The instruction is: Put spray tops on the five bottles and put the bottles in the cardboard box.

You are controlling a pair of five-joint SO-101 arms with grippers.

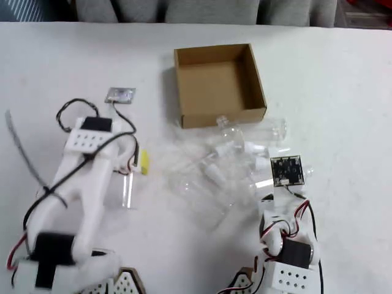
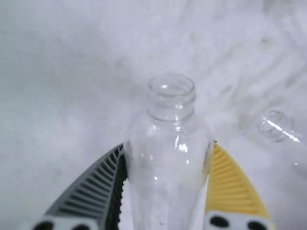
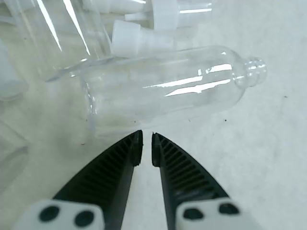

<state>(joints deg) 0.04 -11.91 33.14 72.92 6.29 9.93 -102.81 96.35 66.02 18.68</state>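
My left gripper (image 2: 167,148), with one grey and one yellow finger, is shut on the body of a clear bottle (image 2: 168,158) whose neck (image 2: 171,91) is open and has no top. In the high view this bottle (image 1: 127,190) is at the left of the table, under the left arm. Several more clear bottles (image 1: 202,184) and white spray tops (image 1: 233,147) lie heaped in the middle. My right gripper (image 3: 143,139) is shut on nothing, just short of a lying bottle (image 3: 168,88). White spray tops (image 3: 141,38) lie beyond it. The cardboard box (image 1: 184,86) stands empty behind the heap.
The small grey board (image 1: 120,95) with a black cable left of the box is the left arm's wrist camera. Another bottle's neck (image 2: 276,127) lies on the table beside the held bottle. The right arm (image 1: 286,245) stands at the front right. White table (image 1: 331,79) stretches to the right of the box.
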